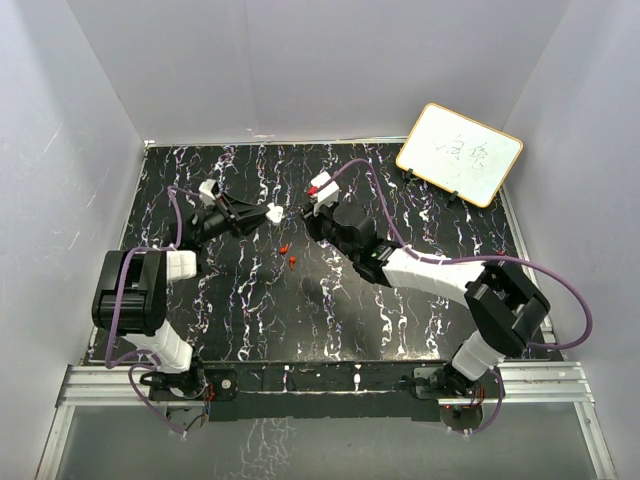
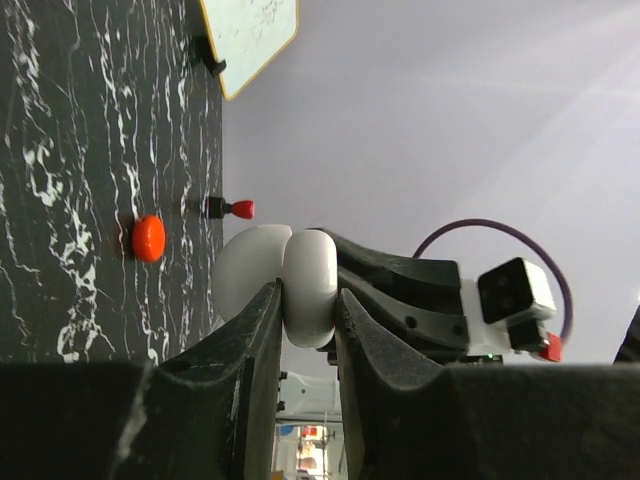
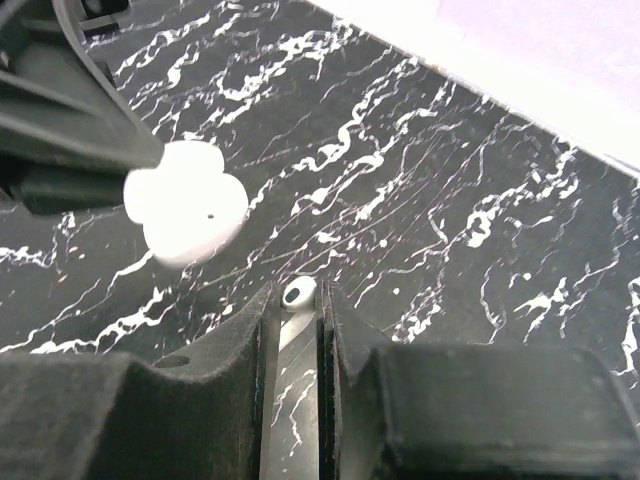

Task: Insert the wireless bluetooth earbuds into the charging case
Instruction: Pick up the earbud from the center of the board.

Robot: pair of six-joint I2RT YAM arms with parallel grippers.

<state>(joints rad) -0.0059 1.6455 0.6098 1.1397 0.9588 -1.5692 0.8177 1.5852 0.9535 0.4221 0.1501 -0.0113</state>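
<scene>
- The right jaws stand almost closed, pinching the white earbud [image 3: 298,293]. Its rounded head pokes out at the tips and its long axis runs back along the jaws.
- The left jaws are clamped on the charging case [image 3: 185,205], holding it up off the tabletop [image 1: 330,310].
- In the right wrist view the case lies up and to the left of the earbud, near but not touching. The right arm carries the earbud, so I judge a short move up-left is called for.
- Which way the case's sockets face cannot be told, so lining up the earbud is the delicate part.
- In the top view two small red pieces [image 1: 284,248] lie on the tabletop just below where the jaws meet, out of the path.
- Bare tabletop surrounds the centre. The whiteboard [image 1: 460,152] at upper right is well apart.
</scene>
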